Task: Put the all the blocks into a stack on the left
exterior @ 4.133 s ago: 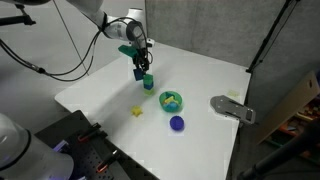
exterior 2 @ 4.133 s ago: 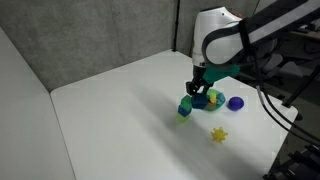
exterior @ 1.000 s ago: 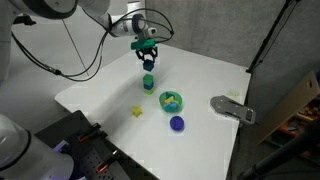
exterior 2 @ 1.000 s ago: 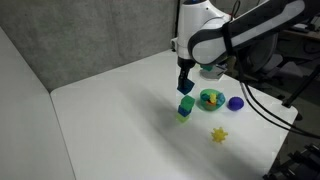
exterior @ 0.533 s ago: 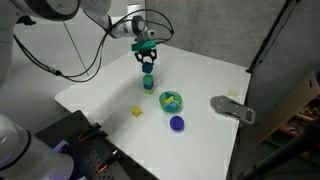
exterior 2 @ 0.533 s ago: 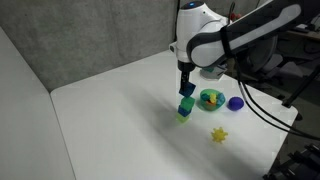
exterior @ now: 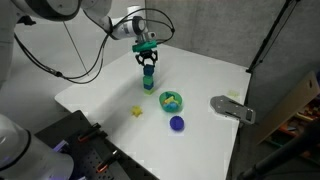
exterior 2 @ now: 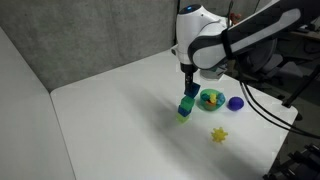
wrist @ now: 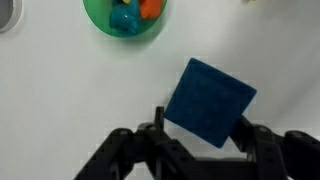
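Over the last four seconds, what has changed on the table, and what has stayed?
The gripper, shut on the blue block, rose, moved over the stack, then came down; the block now hangs close above it. Whether they touch, I cannot tell. Nothing was let go. The green bowl, the yellow star and the dark blue round object stayed in place.

no legible text, labels or numbers

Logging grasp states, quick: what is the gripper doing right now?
Gripper: closed, holding the blue block between its fingers.
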Controlling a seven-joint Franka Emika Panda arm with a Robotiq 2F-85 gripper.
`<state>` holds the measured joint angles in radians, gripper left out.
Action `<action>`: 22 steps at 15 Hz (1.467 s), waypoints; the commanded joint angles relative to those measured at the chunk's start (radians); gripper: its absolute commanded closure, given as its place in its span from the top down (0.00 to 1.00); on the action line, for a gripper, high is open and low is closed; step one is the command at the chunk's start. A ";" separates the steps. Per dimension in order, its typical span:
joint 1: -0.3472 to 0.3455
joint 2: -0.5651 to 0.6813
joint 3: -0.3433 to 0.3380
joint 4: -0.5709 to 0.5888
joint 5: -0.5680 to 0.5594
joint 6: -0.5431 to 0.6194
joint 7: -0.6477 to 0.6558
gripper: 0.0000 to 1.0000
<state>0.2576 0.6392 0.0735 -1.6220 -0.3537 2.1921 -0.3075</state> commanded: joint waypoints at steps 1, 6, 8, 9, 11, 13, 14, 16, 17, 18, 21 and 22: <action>0.000 0.025 0.003 0.047 -0.026 -0.034 0.016 0.38; 0.002 0.048 0.002 0.069 -0.016 -0.035 0.044 0.38; 0.004 0.059 0.002 0.082 -0.012 -0.040 0.056 0.38; 0.005 0.063 0.001 0.088 -0.012 -0.042 0.062 0.38; 0.006 0.075 0.002 0.100 -0.008 -0.047 0.073 0.38; 0.006 0.082 0.005 0.112 -0.002 -0.057 0.074 0.38; 0.007 0.086 0.006 0.117 -0.002 -0.064 0.076 0.38; 0.010 0.089 0.006 0.126 0.000 -0.086 0.081 0.38; 0.011 0.091 0.007 0.131 0.000 -0.096 0.082 0.38; 0.014 0.091 0.008 0.132 -0.001 -0.103 0.086 0.38; 0.022 0.092 0.007 0.141 -0.004 -0.128 0.099 0.38; 0.028 0.093 0.003 0.142 -0.011 -0.127 0.110 0.38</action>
<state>0.2759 0.7119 0.0760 -1.5296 -0.3586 2.1075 -0.2280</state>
